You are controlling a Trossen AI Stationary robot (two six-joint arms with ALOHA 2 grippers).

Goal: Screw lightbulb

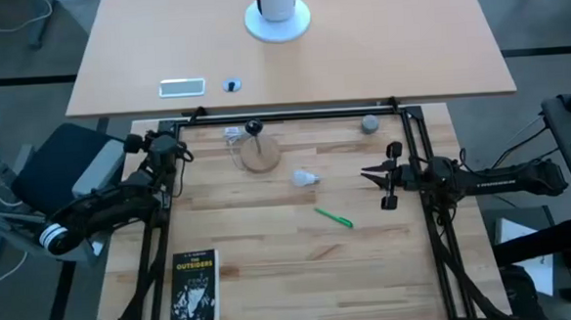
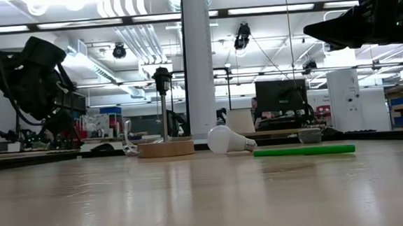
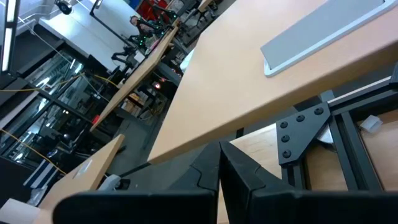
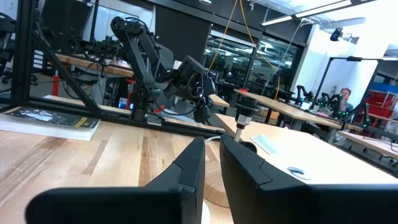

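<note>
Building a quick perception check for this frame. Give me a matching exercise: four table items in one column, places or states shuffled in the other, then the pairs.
Items:
1. lightbulb
2. green pen
3. book
4. grey cylinder

Places or states:
A. near the table's back edge, towards the right arm
B. lying on its side, just beside the round wooden lamp base
C. front of the table, on the left arm's side
D. lying flat, between the bulb and the front edge

Pairs: 1-B, 2-D, 3-C, 4-A
</note>
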